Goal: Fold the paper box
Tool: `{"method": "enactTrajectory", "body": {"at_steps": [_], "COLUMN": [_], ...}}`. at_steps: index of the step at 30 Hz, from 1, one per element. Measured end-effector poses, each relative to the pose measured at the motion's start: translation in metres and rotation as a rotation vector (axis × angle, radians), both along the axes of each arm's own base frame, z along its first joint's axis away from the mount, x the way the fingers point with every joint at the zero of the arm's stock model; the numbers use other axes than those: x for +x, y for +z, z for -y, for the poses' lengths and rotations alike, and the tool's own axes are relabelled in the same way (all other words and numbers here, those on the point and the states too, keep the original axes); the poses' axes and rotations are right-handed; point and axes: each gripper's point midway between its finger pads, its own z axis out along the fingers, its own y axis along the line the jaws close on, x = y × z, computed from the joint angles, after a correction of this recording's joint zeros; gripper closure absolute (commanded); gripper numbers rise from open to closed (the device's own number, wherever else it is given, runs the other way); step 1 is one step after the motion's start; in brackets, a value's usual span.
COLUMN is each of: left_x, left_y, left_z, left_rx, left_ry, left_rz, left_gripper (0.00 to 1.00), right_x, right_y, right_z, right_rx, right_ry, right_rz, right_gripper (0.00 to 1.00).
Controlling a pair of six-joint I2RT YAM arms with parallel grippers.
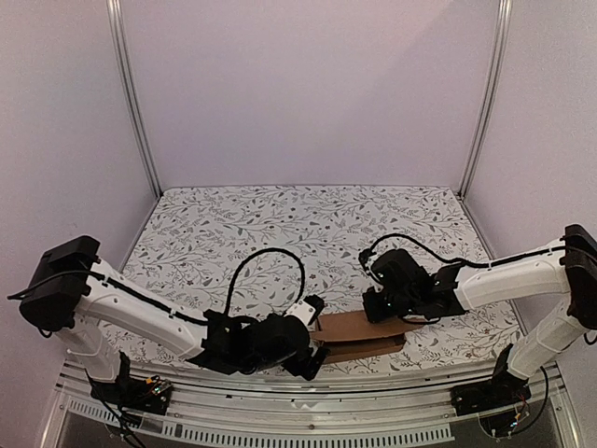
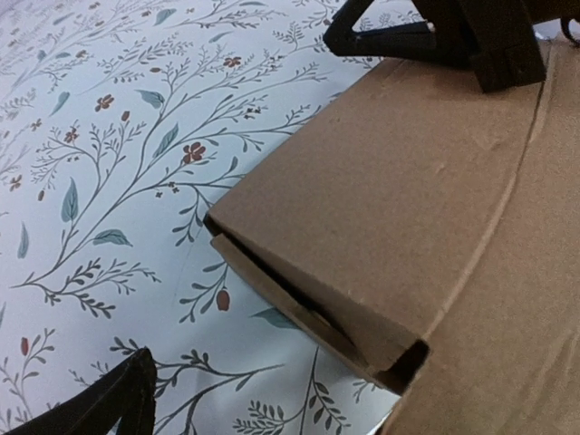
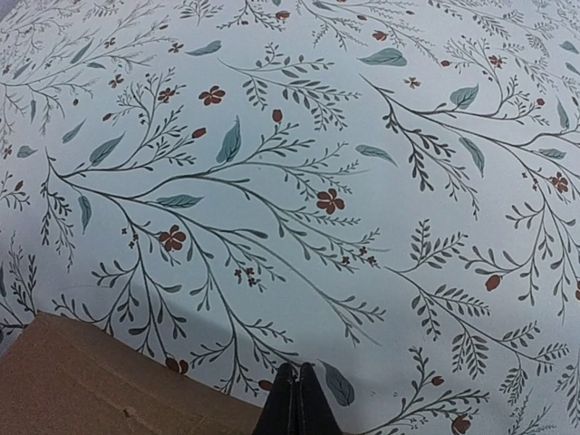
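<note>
A: Where does the paper box [image 1: 359, 336] lie from each end effector?

B: It sits flat on the surface [image 1: 308, 224] between the two, its long axis running from one arm toward the other. The left end effector [image 1: 312, 341] is at its left end, fingers spread wide and gripping nothing. The right end effector [image 1: 382, 313] is over the box's right part, fingers shut with nothing between them; whether the tips touch the cardboard I cannot tell.

A: Which is nearer the open end?

B: The left, I judge. Its wrist view shows the box [image 2: 408, 208] just ahead and to the right, with a dark gap where the end flap is not tucked.

A: And the right wrist view?

B: Mostly patterned surface ahead; only a corner of the box [image 3: 100, 381] shows beside the shut fingers [image 3: 294, 403]. The gap is hidden there.
</note>
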Motion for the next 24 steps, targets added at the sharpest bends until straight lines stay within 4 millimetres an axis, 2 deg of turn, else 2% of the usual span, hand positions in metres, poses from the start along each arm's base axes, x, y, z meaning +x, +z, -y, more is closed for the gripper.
{"method": "enactTrajectory", "body": {"at_steps": [4, 12, 17, 20, 22, 24], "left_x": [-0.009, -0.020, -0.032, -0.039, -0.036, -0.023], "left_y": [0.013, 0.063, 0.081, 0.099, 0.112, 0.120], "left_z": [-0.006, -0.012, -0.026, -0.030, -0.033, -0.038], "left_rx": [-0.045, -0.158, -0.212, -0.264, -0.307, -0.348], "left_ry": [-0.038, -0.086, -0.136, -0.170, -0.172, -0.143], "left_rz": [-0.028, -0.047, -0.092, -0.122, -0.136, -0.161], "left_gripper": [0.00, 0.01, 0.01, 0.01, 0.00, 0.00], "right_x": [0.002, 0.006, 0.010, 0.012, 0.014, 0.015], "right_y": [-0.004, -0.006, -0.002, -0.001, 0.000, 0.001], "right_z": [-0.002, -0.005, -0.005, -0.004, -0.002, -0.001], "right_rx": [-0.002, 0.004, 0.002, -0.010, -0.021, -0.030], "right_ry": [-0.002, -0.008, -0.013, -0.015, -0.016, -0.015], "right_rz": [0.000, 0.015, 0.041, 0.057, 0.069, 0.079], "right_gripper": [1.00, 1.00, 1.00, 1.00, 1.00, 1.00]}}
